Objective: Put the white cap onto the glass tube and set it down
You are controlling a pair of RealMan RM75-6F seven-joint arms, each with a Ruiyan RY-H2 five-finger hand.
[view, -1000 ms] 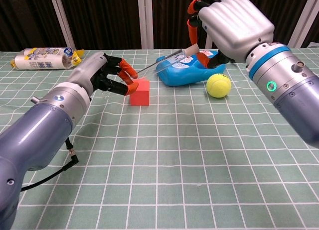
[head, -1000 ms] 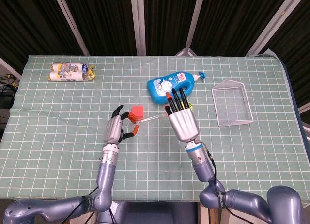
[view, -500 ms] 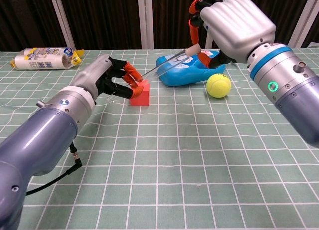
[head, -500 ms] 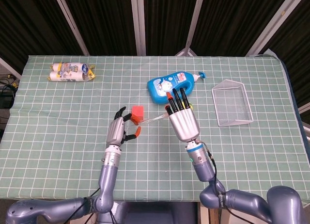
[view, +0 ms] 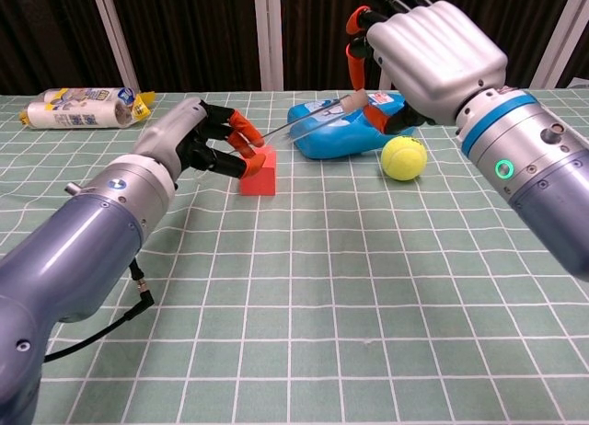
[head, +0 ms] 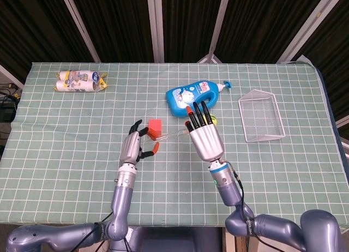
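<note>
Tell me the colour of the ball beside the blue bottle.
Yellow-green ball, clearest in the chest view.

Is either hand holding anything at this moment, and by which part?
The right hand holds the glass tube by its capped end. The tube's other end reaches the left hand's fingers; whether they grip it cannot be told.

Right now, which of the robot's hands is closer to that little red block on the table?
Left. The left hand hovers right beside the red block, fingertips almost at its top edge. The right hand is farther off, raised near the blue bottle, holding the glass tube.
</note>
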